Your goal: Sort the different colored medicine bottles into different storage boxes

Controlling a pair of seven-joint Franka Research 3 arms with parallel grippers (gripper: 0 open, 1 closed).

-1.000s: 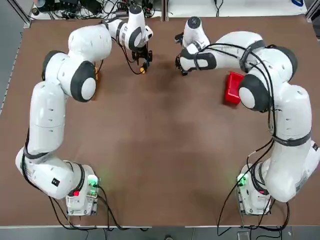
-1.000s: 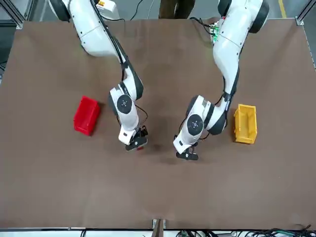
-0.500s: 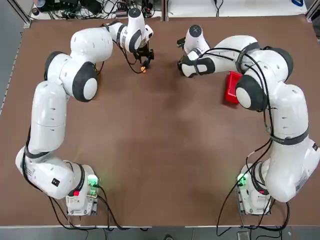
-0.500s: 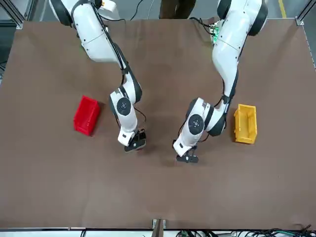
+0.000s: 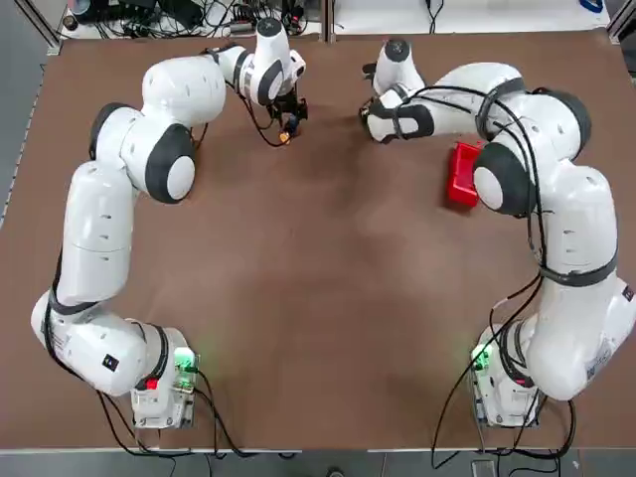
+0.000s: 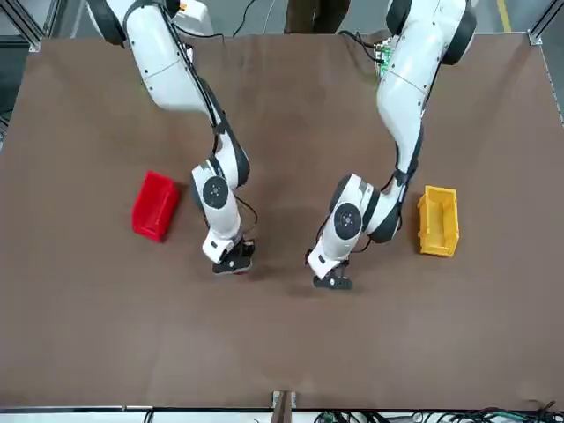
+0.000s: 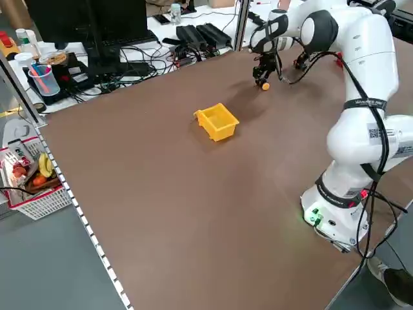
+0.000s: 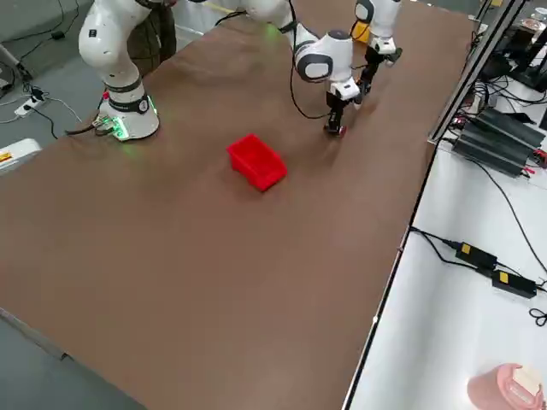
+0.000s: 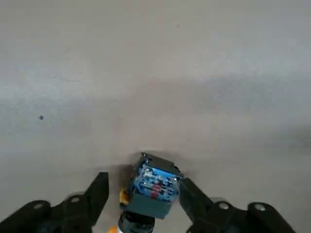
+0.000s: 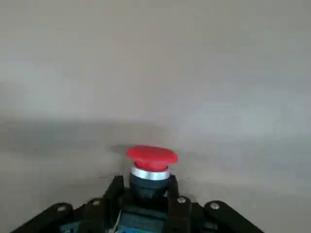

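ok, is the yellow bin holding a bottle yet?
No, the yellow bin is empty in the left side view; the yellow-capped bottle is at the left gripper farther along the table.

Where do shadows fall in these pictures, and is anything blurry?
In the right wrist view, a soft dark band of shadow lies on the table behind the red-capped bottle. In the left wrist view, the yellow-capped bottle looks slightly soft, with a faint shadow band beyond it. In the front view, small shadows sit under both grippers.
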